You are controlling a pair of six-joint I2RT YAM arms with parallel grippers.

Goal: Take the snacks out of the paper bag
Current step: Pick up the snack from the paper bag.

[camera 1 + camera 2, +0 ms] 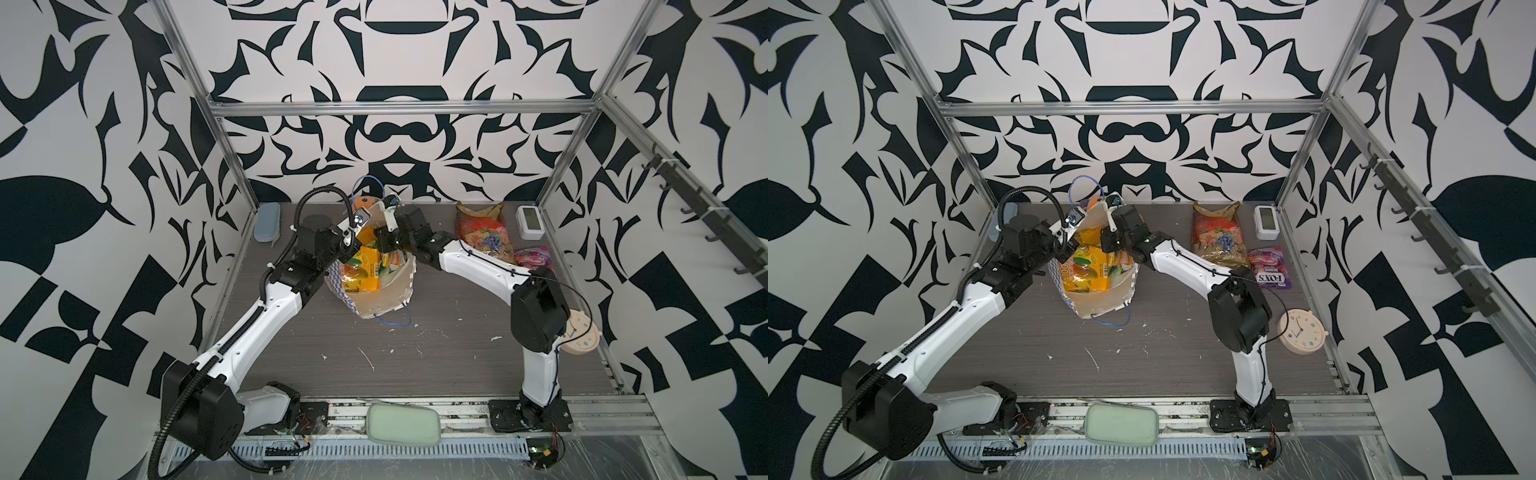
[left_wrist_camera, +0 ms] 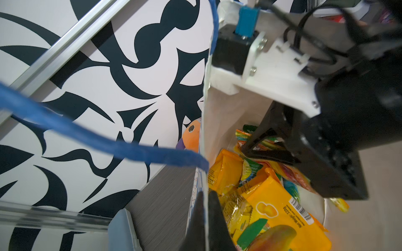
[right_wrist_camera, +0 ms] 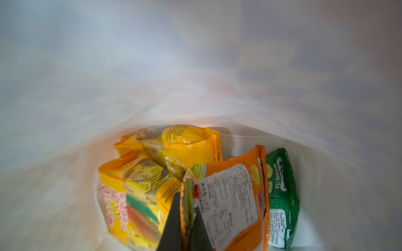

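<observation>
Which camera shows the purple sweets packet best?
A top view shows the purple packet whole, its FOX'S label readable; in a top view the right arm hides part of the packet. The wrist views show nothing clear of it.

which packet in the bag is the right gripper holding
The orange packet with the white printed label: the right gripper pinches its edge. The yellow packets and the green packet lie free beside it.

Left arm (image 1: 274, 305) and right arm (image 1: 473, 259) fill the mouth of the paper bag (image 1: 386, 297) — the desk (image 1: 415, 365) lies open toward its near edge; packets (image 1: 484, 232) crowd its far right corner.
</observation>
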